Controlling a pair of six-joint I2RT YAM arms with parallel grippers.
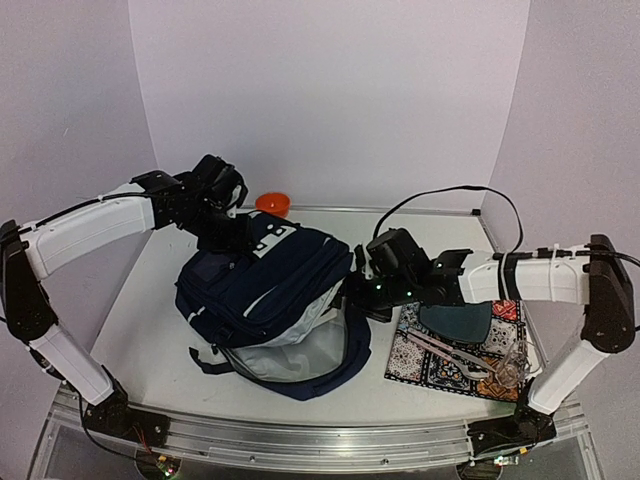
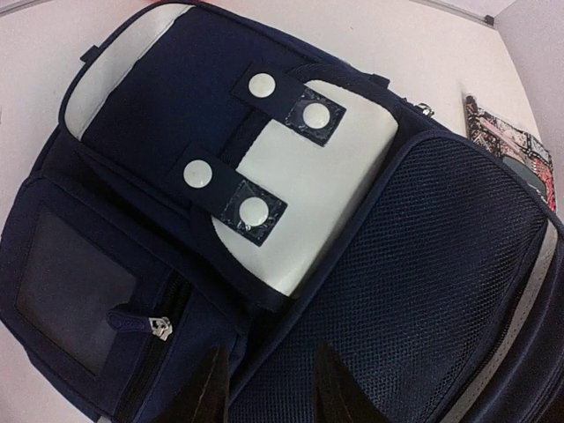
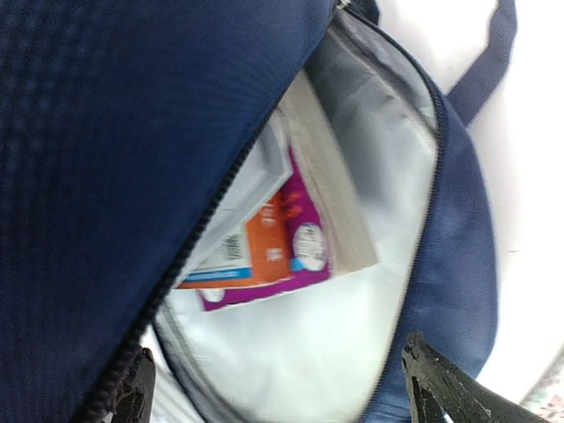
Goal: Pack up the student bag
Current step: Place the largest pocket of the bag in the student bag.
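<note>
The student bag (image 1: 265,290) lies mid-table, a navy backpack with its main compartment unzipped and the grey lining (image 1: 295,350) showing toward the near side. In the right wrist view, books with a purple and orange cover (image 3: 282,247) lie inside the bag (image 3: 106,132). My right gripper (image 1: 355,290) is wide open and empty at the bag's open mouth (image 3: 282,397). My left gripper (image 1: 225,228) is at the far top of the bag, fingers apart over the mesh panel and seam (image 2: 269,397), holding nothing that I can see.
A patterned mat (image 1: 410,365) lies right of the bag, with a dark teal pouch (image 1: 455,322), a metal tool (image 1: 450,350) and clear glasses (image 1: 510,365) on it. An orange object (image 1: 273,204) sits by the back wall. Black straps (image 1: 210,360) trail at the bag's near left.
</note>
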